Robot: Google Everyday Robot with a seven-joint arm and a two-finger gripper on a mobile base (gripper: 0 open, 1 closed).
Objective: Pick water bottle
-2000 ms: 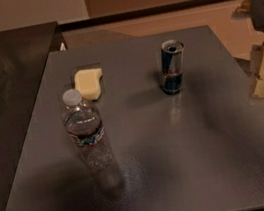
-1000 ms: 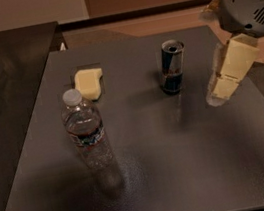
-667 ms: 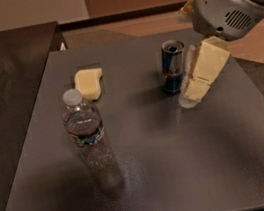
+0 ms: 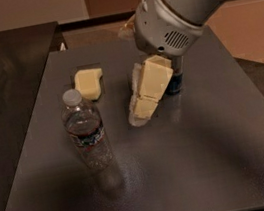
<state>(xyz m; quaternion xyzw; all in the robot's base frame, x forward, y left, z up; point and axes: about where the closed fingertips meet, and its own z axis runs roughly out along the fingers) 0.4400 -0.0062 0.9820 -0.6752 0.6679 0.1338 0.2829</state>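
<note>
Small clear ribbed plastic water bottle (image 4: pixel 87 135), white cap, stands upright left of centre on dark grey desk (image 4: pixel 207 160), free all round for grasping. Cream claw (image 4: pixel 140 115) hangs at frame centre, tilted down-left toward it, not touching; open or closed: cannot tell.

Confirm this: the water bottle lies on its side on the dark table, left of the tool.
Wrong. The camera view shows the water bottle standing upright, not on its side, on the dark table, left of the tool.
</note>
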